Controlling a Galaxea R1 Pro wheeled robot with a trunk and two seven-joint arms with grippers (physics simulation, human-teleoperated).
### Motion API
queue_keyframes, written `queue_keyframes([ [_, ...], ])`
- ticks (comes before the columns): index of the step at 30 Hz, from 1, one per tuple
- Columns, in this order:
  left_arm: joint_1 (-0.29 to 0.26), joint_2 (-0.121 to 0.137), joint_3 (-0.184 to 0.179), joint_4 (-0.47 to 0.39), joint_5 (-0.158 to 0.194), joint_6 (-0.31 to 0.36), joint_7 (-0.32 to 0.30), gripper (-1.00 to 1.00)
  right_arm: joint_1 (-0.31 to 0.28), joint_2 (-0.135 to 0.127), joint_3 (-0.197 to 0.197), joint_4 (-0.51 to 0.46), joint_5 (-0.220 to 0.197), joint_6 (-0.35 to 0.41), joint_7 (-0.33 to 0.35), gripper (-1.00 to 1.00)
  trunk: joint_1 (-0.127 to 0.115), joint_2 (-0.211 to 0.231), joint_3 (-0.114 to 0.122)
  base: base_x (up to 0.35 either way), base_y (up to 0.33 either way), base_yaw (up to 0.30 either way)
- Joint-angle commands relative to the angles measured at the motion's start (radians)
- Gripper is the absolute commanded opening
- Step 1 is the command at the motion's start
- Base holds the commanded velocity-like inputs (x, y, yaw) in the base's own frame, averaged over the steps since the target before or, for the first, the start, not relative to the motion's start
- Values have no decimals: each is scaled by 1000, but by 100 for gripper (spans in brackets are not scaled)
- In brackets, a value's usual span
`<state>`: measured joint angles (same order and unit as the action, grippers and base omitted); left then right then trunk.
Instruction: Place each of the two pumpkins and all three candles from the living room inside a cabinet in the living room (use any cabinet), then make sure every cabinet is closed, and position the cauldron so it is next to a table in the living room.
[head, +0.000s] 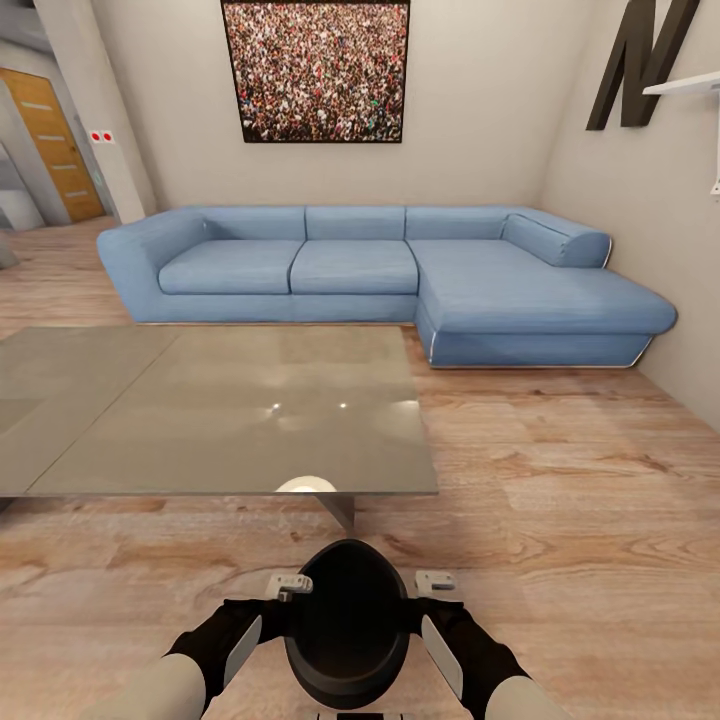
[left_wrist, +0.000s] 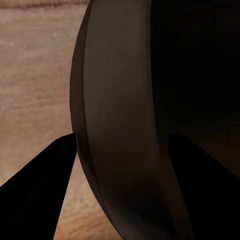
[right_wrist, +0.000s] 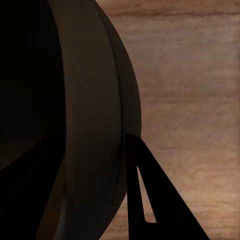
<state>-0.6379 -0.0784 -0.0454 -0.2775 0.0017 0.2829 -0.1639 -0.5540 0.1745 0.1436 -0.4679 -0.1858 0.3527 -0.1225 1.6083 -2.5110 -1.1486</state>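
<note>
The black cauldron hangs between the left end effector and right end effector, each clamped on its rim, just short of the glass bench. It looks rigid, bulky and smooth-walled; opposite rim holds suit it.

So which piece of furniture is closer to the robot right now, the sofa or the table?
The grey glass-topped table. Its near edge lies just beyond the black cauldron held between both arms, while the blue sofa stands behind it against the far wall.

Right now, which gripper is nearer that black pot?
Neither: the left gripper and the right gripper flank the cauldron, each clamped on its rim.
</note>
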Motion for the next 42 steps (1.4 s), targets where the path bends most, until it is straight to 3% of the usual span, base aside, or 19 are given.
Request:
queue_keyframes([
  [1,1,0,-2,1,-23,2,-4,-100,0,0,12,-5,-28,-61,14,-100,13,0,-1,3,0,0],
  [5,1,0,-2,1,-23,2,-3,-100,0,0,12,-5,-28,-61,14,-100,13,0,-1,1,0,0],
  [6,1,0,-2,1,-23,2,-3,100,0,0,12,-5,-28,-61,14,100,13,0,-1,0,0,0],
  [27,1,0,-2,1,-23,2,-4,100,0,0,13,-5,-28,-61,15,100,13,0,-1,0,0,0],
  [32,1,0,-2,1,-23,2,-4,100,0,0,13,-5,-28,-61,15,100,11,1,18,0,0,0],
  [39,1,0,-2,1,-23,2,-4,100,0,0,13,-5,-28,-60,15,100,11,1,18,0,0,0],
  [42,1,0,-2,1,-23,2,-4,100,0,0,12,-5,-28,-60,15,100,9,2,30,0,0,0],
])
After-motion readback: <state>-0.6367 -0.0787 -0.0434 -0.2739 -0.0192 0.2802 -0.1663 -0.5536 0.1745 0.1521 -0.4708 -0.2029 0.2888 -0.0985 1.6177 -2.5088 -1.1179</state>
